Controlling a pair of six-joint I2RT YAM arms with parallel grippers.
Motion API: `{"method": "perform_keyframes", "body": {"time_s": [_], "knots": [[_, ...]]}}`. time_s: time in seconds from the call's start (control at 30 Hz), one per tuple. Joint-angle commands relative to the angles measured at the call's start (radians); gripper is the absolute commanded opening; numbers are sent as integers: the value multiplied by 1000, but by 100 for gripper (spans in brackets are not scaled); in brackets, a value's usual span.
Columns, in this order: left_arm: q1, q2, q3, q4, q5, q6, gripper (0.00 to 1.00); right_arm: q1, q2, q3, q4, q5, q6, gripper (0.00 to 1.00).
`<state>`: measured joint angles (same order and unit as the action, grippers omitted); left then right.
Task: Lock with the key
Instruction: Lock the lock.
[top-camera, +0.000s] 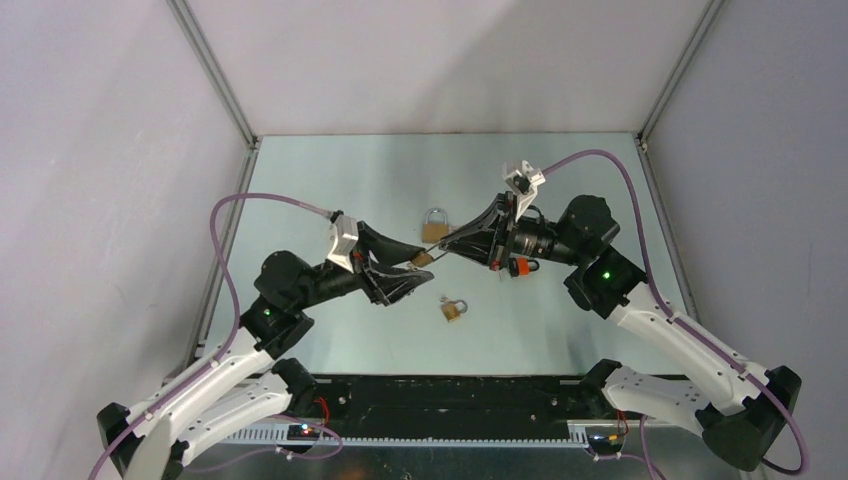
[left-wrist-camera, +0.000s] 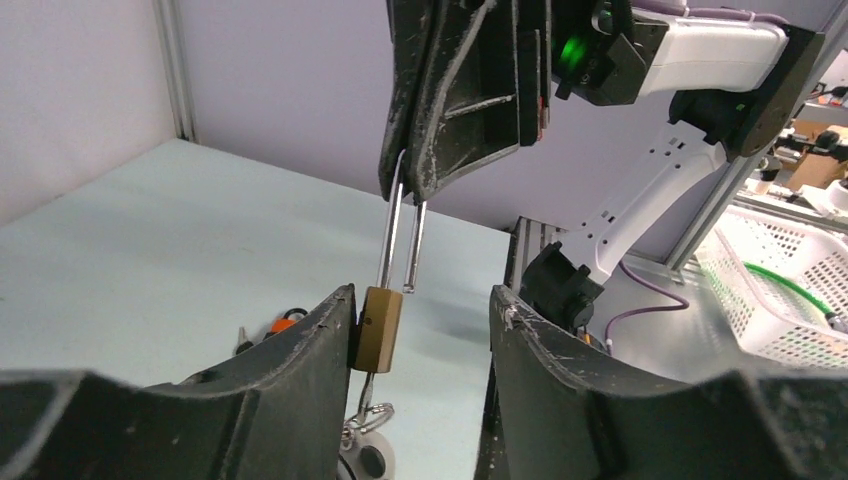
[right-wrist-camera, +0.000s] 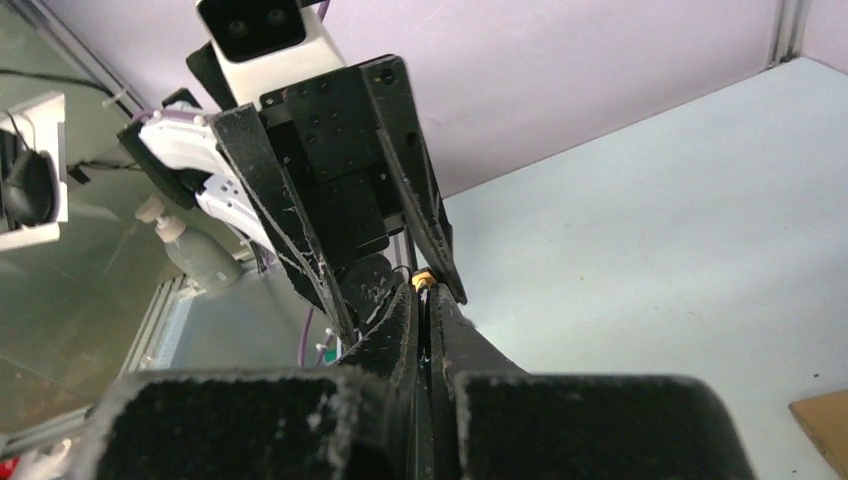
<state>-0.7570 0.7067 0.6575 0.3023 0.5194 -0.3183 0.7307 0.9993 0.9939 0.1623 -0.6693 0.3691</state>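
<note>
Left wrist view: right gripper (left-wrist-camera: 412, 192) clamps the shackle (left-wrist-camera: 388, 240); padlock (left-wrist-camera: 380, 330) long axis points into left gripper (left-wrist-camera: 420, 330), jaws apart, body touching 1 finger.

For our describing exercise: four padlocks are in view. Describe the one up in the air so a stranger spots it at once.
Find the pale green table, then its middle, where two black claws meet. The small brass padlock hangs there, its long silver shackle pinched by the right claw, the open left claw around its body. The other three padlocks lie on the table.
</note>
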Motion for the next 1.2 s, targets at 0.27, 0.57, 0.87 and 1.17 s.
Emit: {"method": "perform_keyframes", "body": {"time_s": [0.27,0.57,0.87,1.17], "knots": [[-2,4,2,97,-5,-15,42,-5,-33,12,164,110,161,0],[-1,3,-7,101,-7,-13,4,-9,-30,1,173,111,184,0],[-1,-14,-27,100,35,1,0,6,-33,-15,163,114,129,0],[-1,23,20,102,166,-48,0,110,-20,-37,153,173,-49,0]]}}
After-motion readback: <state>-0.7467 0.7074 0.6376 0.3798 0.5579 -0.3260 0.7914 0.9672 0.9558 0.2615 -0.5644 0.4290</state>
